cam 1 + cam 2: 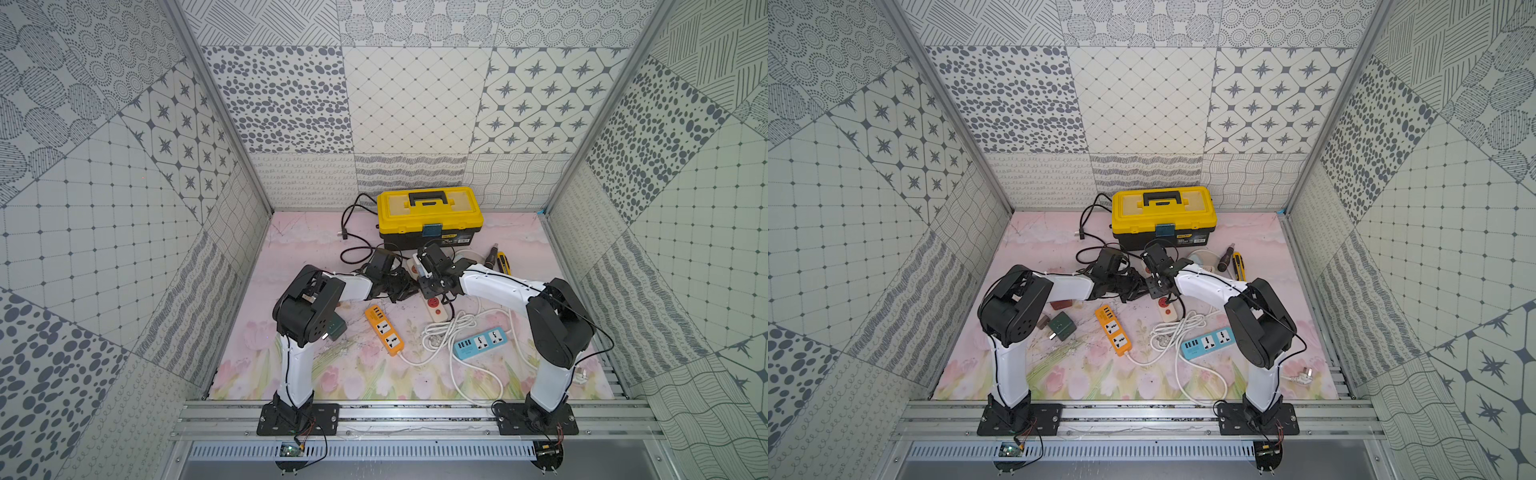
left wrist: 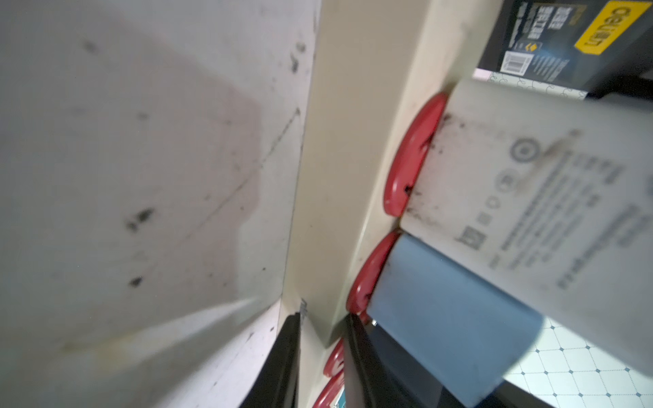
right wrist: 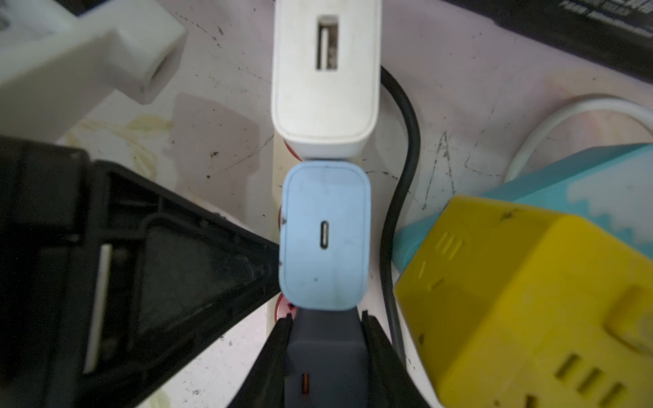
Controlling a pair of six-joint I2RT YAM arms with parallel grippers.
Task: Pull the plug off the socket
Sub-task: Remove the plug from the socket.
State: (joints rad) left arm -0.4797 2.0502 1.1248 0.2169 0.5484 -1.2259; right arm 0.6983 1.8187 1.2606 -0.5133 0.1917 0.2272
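**Wrist views of an unplugging grasp.** The dark grey plastic charger plug (image 3: 325, 356) is pinched on 2 opposite side walls by the fingers of the right gripper (image 3: 327, 316), which are set down over it from above. It stands at one end of a row of 3 on the cream plastic power strip (image 2: 339, 141). The light blue rounded charger (image 3: 325, 236) is just beside it and the white square charger (image 3: 325, 88) is beyond that.

The strip's body has beside it the fingers of the left gripper (image 2: 322, 318), which appear part open. The right arm is thus on the plug and the left arm beside the strip.

In both top views the strip's long axis is seen to run from near to far across the floral bench (image 1: 353, 374). The prongs are hidden. They are judged to point down into the strip, so a pull straight up, at right angles to that axis, is called for.

Open room is found above. Tilt toward the light blue charger is blocked, and a black cable (image 3: 403, 176) lies alongside the strip.
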